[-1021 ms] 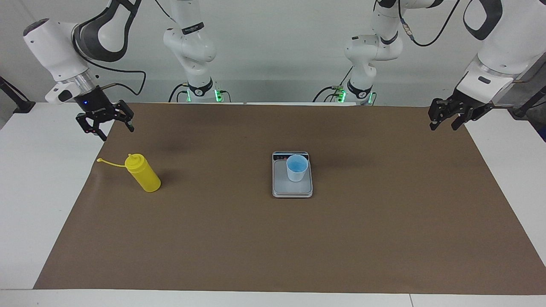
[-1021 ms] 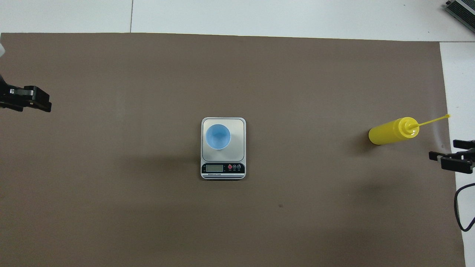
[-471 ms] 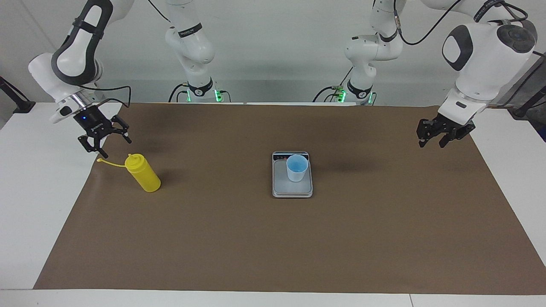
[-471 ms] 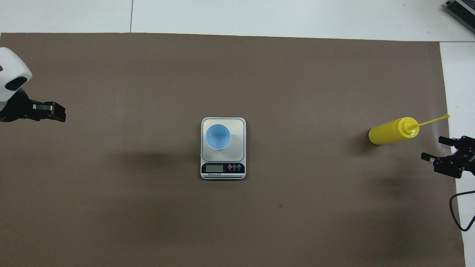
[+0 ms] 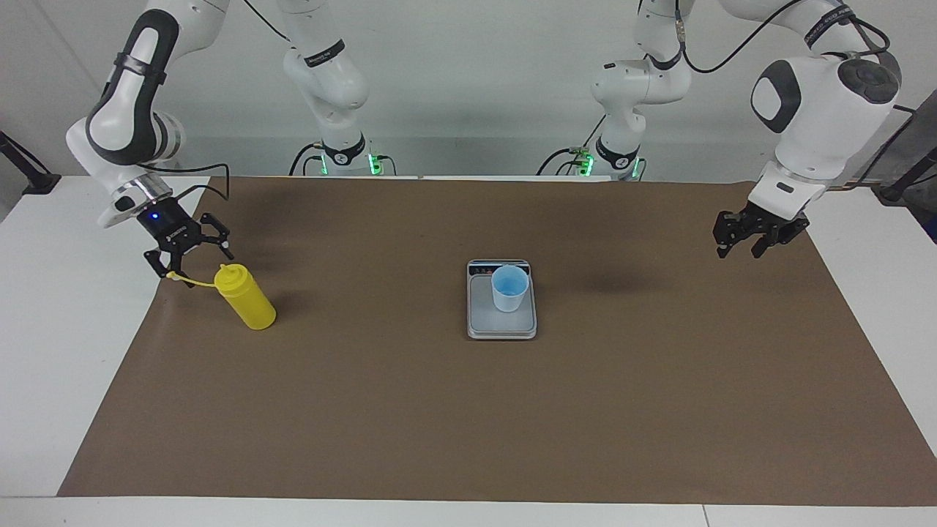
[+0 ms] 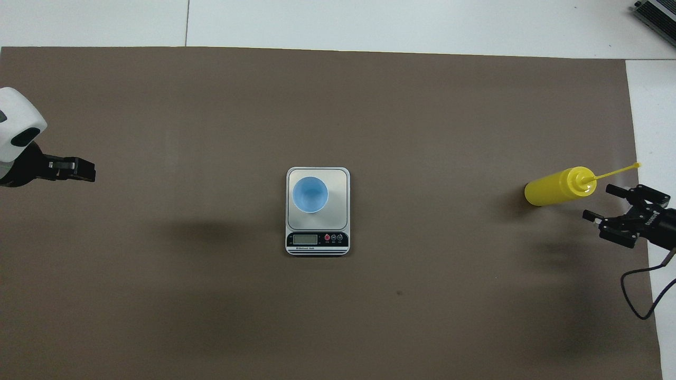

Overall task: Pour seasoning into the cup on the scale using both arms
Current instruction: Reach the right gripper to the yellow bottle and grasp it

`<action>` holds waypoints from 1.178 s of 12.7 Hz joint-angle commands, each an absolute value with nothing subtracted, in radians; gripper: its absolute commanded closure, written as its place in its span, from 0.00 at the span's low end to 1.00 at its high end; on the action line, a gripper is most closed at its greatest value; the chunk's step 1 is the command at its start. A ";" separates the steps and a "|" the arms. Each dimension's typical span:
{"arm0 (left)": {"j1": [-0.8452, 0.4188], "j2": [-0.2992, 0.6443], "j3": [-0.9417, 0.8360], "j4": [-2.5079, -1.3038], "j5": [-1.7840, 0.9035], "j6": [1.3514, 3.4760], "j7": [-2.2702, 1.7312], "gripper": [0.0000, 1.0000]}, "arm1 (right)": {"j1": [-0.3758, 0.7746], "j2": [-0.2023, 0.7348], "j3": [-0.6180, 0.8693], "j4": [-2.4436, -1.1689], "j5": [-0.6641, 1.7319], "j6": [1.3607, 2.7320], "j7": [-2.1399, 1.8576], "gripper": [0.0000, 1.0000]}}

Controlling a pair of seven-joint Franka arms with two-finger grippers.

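Right gripper: the black two-finger right gripper was held low, just beside the nozzle of the bottle; its fingers were seen apart and nothing was between them.
Left gripper: the black two-finger left gripper was held over the brown mat at the left arm's end; its fingers were partly open.
Scale: the flat silver-grey rectangular kitchen scale was placed at the middle of the mat, its dark display strip on the edge nearest to the robots.
Cup: the small light blue plastic cup was stood upright on the plate of the scale.
Bottle: the yellow cylindrical plastic squeeze bottle was stood at the right arm's end, well apart from the scale, with its cap strap pointed to the table edge.
Step judged: the bottle was to be grasped by the right gripper.
Advice: the body should be taken around its middle, below the nozzle and clear of the strap, and squeezed gently.
Count: two grippers, one bottle, one cup, one scale, one mat.
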State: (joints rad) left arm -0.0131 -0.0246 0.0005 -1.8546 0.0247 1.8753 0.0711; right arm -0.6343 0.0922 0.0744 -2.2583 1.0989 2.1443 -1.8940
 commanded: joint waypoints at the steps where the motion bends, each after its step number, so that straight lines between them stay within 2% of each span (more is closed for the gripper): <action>1: -0.009 -0.054 -0.021 -1.890 0.011 1.910 0.080 0.18 | -0.640 0.158 0.083 -2.253 1.201 2.123 -2.023 0.00; 3: -0.009 -0.040 -0.038 -1.837 0.012 1.892 0.074 0.11 | -0.624 0.182 0.084 -2.246 1.250 2.105 -2.071 0.00; 6: -0.006 0.018 -0.038 -1.602 0.021 1.684 0.074 0.11 | -0.604 0.212 0.084 -2.246 1.298 2.092 -2.095 0.00; 7: -0.003 0.021 -0.037 -1.568 0.023 1.642 0.075 0.07 | -0.603 0.222 0.087 -2.244 1.316 2.091 -2.118 0.00; 8: 0.006 0.011 -0.037 -1.577 0.023 1.637 0.078 0.01 | -0.601 0.232 0.092 -2.241 1.325 2.091 -2.124 0.00; 15: 0.014 0.008 -0.060 -1.592 0.049 1.651 0.074 0.00 | -0.515 0.252 0.092 -2.206 1.393 2.118 -2.128 0.00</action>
